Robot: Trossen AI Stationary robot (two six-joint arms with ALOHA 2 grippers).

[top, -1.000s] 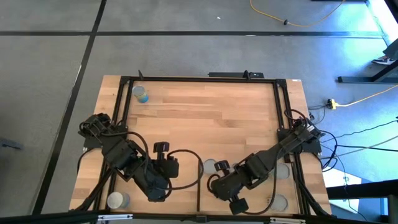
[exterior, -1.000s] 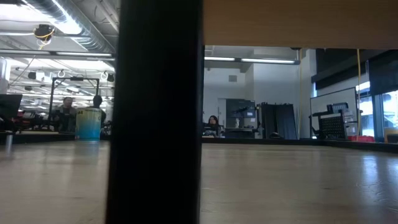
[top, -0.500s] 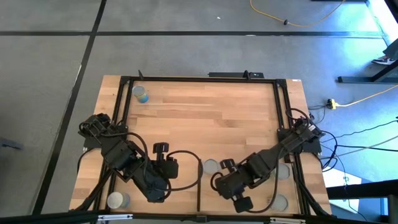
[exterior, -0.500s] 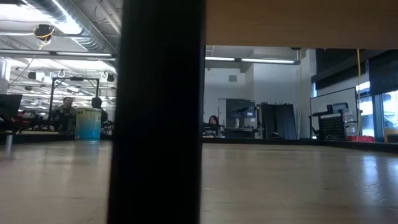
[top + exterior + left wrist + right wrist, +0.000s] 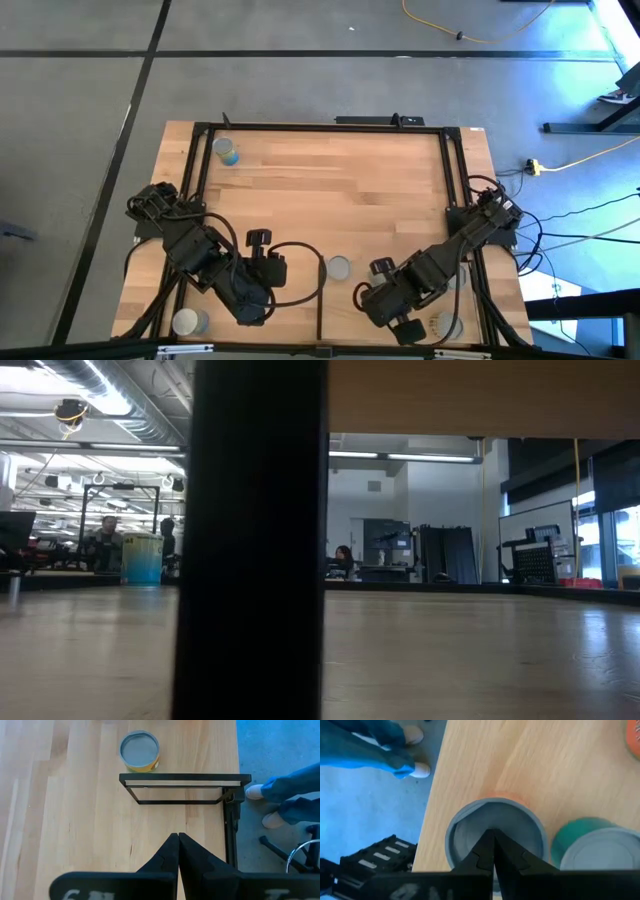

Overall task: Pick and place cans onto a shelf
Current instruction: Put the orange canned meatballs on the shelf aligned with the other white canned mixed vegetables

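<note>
The cans sit scattered around the bench (image 5: 330, 190), seemingly because they have yet to be gathered: 1 blue-labelled can (image 5: 227, 151) stands alone at the far left corner, 1 silver-topped can (image 5: 338, 267) sits near the middle of the front edge, 1 pale can (image 5: 186, 322) is at the front left corner, and more lie at the front right beneath the right arm. The right hand (image 5: 492, 851) hangs directly over a grey-topped can (image 5: 495, 831) close to the bench's edge, with a green-labelled can (image 5: 592, 847) just beside it; its fingers are pressed together, tips pointing down at the lid, so it holds nothing and looks lined up above a target rather than gripping it. Whether the tips touch the lid cannot be told. The left hand (image 5: 178, 851) waits at the front left, fingers likewise pinched flat against each other and empty, facing a yellow-labelled can (image 5: 139, 751) beyond a dark metal frame (image 5: 185, 789). The shelf cannot be made out with certainty.
</note>
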